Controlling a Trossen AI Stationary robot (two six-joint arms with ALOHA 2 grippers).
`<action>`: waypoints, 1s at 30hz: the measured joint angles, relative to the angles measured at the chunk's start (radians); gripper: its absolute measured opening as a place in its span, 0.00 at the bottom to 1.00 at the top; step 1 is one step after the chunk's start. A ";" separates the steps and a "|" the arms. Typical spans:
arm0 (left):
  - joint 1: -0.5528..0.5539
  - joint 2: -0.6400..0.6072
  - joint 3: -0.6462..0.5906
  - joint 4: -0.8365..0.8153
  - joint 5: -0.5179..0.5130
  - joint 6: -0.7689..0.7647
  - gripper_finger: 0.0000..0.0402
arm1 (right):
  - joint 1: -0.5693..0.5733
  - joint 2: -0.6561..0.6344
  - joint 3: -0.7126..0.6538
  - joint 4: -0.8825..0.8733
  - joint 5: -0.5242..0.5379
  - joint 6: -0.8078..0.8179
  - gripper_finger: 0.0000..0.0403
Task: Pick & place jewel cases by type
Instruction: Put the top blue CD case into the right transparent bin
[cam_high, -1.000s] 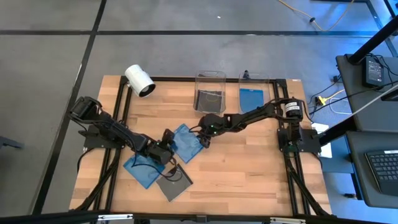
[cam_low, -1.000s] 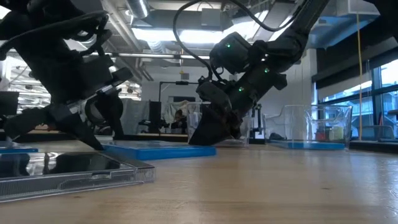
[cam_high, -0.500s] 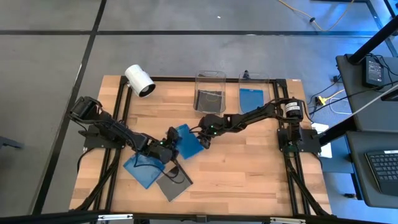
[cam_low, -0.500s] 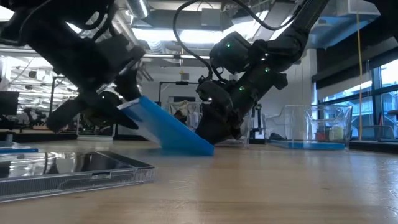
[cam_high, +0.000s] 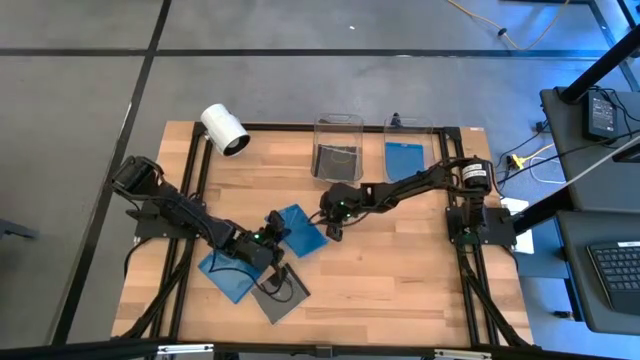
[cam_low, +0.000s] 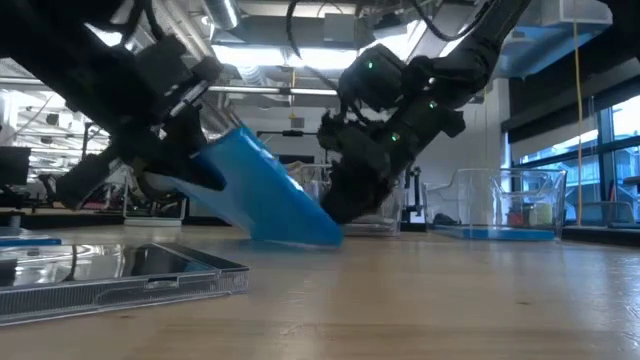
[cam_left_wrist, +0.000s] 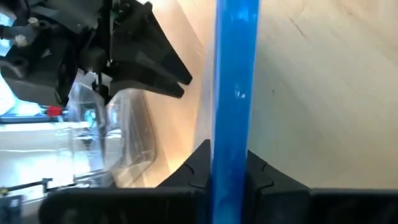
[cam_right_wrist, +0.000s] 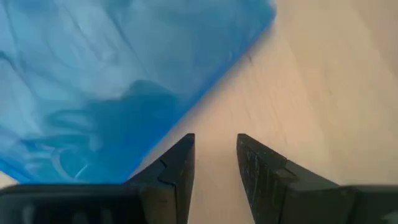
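Upper left of high view: white cylindrical camera (cam_high: 224, 129) lying on the wooden table (cam_high: 400, 270), near the back edge.

Left of centre, high view: left gripper (cam_high: 272, 228) at the end of the left arm, reaching in from the table's left side. Fingers clamped on the edge of a translucent blue jewel case (cam_high: 298, 230); left wrist view shows the blue jewel case (cam_left_wrist: 235, 99) edge-on between the two dark fingers (cam_left_wrist: 196, 169). In the low view, the held blue case (cam_low: 262, 197) tilted, gripped edge raised at left, far lower edge touching the table at frame centre.

Lower left, high view: second blue jewel case (cam_high: 226, 275) flat on the table, beneath the left arm. Just right of it, dark grey jewel case (cam_high: 278, 296) flat, touching or overlapping the second blue case's corner; cannot tell which. Same dark case (cam_low: 110, 275) in the low view's lower-left foreground.

Centre, high view: right gripper (cam_high: 333, 226) just beside the tilted case's right edge. In the right wrist view, fingers (cam_right_wrist: 175, 168) slightly parted, nothing between them, over bare wood beside the blue case (cam_right_wrist: 112, 81).

Upper centre, high view: clear bin (cam_high: 337, 125) with dark contents. Right of it, second clear bin (cam_high: 408, 128) holding a blue jewel case (cam_high: 406, 158) flat.
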 joint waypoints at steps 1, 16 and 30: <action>-0.012 0.000 0.000 0.006 -0.014 0.000 0.06 | 0.003 -0.005 0.001 0.012 0.000 -0.023 0.31; -0.156 0.000 0.036 0.139 -0.280 0.338 0.06 | 0.010 -0.259 0.002 -0.147 -0.092 0.132 0.31; -0.219 0.000 0.114 0.140 -0.374 0.686 0.06 | 0.010 -0.386 0.003 -0.135 -0.210 0.265 0.44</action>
